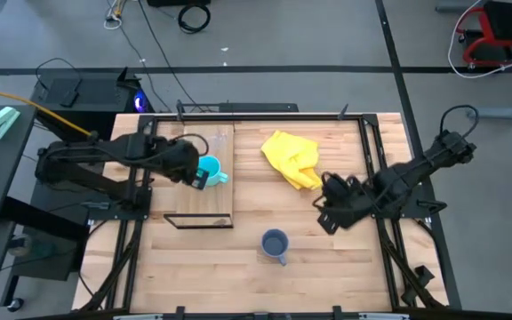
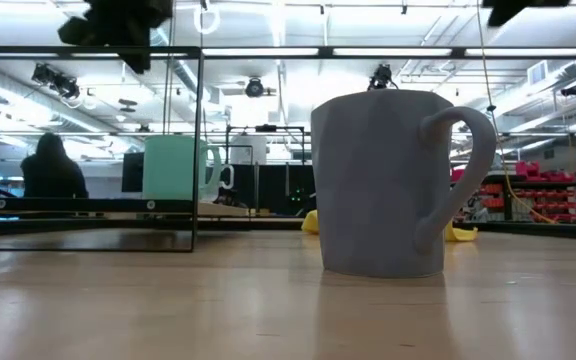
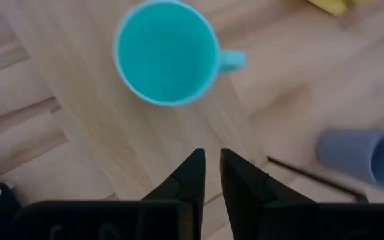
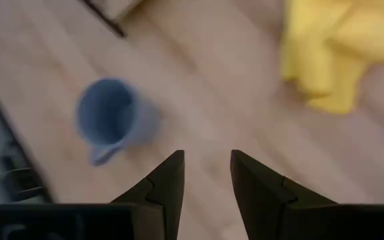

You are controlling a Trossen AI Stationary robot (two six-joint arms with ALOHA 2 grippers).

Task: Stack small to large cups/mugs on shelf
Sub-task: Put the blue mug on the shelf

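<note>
On the shelf (image 1: pixel 204 197), a rectangular light-wood plank board with a thin black frame at its near end, the cyan mug (image 1: pixel 210 171) is standing upright, mouth open to the ceiling. Its body is bright cyan, round and smooth, and its small handle is pointing toward the yellow cloth (image 1: pixel 293 158). In the low view the same mug is appearing pale green behind the black frame uprights.

The left claw (image 3: pixel 209 175) is hovering above the shelf, just beside the cyan mug and clear of it. Its two dark fingers are standing close together with only a narrow gap between them, and nothing is sitting in that gap.

The blue-grey mug (image 1: pixel 276 244) is standing upright on the bare counter (image 1: pixel 345 267), off the shelf and near its near right corner, with its handle facing the front edge of the counter. Its wall is a matt, dull blue-grey and its loop handle is large.

The right claw (image 4: pixel 207 175) is hanging over the counter between the yellow cloth and the blue-grey mug, touching neither. Its fingers are standing apart and are gripping nothing.

The yellow cloth is lying crumpled on the counter, to the right of the shelf.
</note>
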